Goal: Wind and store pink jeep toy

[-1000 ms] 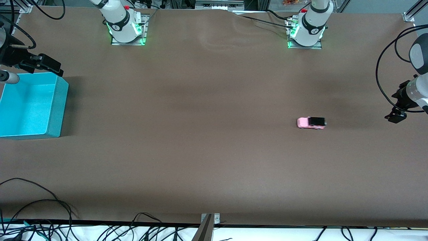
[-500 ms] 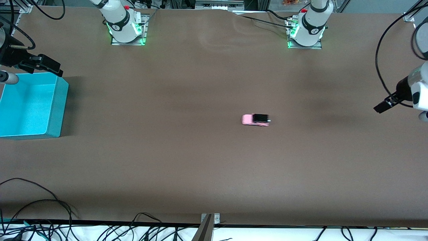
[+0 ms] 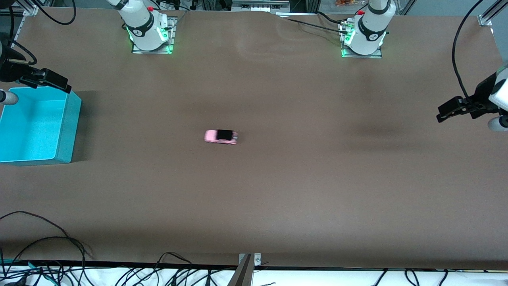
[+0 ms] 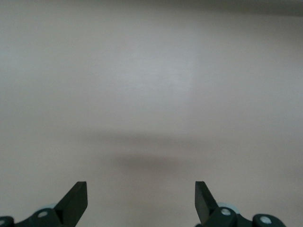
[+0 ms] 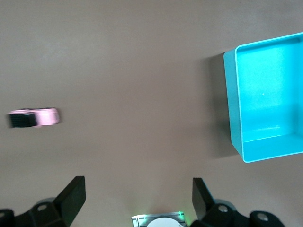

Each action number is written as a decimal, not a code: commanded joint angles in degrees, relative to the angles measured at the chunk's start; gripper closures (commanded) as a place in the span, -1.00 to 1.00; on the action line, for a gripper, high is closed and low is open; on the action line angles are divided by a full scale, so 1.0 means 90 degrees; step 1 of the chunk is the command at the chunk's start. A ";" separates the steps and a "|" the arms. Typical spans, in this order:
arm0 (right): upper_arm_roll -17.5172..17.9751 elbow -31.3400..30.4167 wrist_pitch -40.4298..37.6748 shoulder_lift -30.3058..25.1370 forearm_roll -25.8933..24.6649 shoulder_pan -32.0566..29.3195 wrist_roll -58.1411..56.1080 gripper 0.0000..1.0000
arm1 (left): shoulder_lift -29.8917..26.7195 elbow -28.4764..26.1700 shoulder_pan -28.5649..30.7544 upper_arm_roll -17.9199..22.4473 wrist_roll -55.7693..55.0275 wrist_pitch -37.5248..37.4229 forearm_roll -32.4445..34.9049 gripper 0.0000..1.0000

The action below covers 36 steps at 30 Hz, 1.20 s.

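The pink jeep toy, pink body with black roof, stands alone on the brown table near its middle, blurred with motion. It also shows in the right wrist view. The turquoise bin sits at the right arm's end of the table, and shows in the right wrist view. My right gripper is open and empty, up over the bin's edge nearest the robots' bases. My left gripper is open and empty, up over the table at the left arm's end. In the left wrist view it faces bare table.
The two arm bases stand along the table's edge by the robots. Cables lie along the table's edge nearest the front camera, by a metal bracket.
The jeep has rolled on its own across the table from the left arm's end toward the bin. My left gripper has lifted and turned away. My right gripper has barely shifted.
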 commanded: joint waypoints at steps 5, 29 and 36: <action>-0.0089 0.0095 -0.0157 0.0011 -0.0007 -0.0031 0.0011 -1.00 | 0.0065 0.0496 -0.0031 0.0038 0.0385 -0.0211 -0.0450 -1.00; -0.0108 -0.0080 0.0067 0.0070 -0.0007 -0.0021 0.0587 -1.00 | 0.0075 0.0829 -0.0041 -0.0079 0.0414 -0.0885 -0.0323 -1.00; -0.0265 -0.1016 0.0545 -0.0320 -0.0046 -0.0079 0.0607 -1.00 | 0.0114 0.0838 -0.0060 -0.0099 0.0443 -0.0885 -0.0342 -1.00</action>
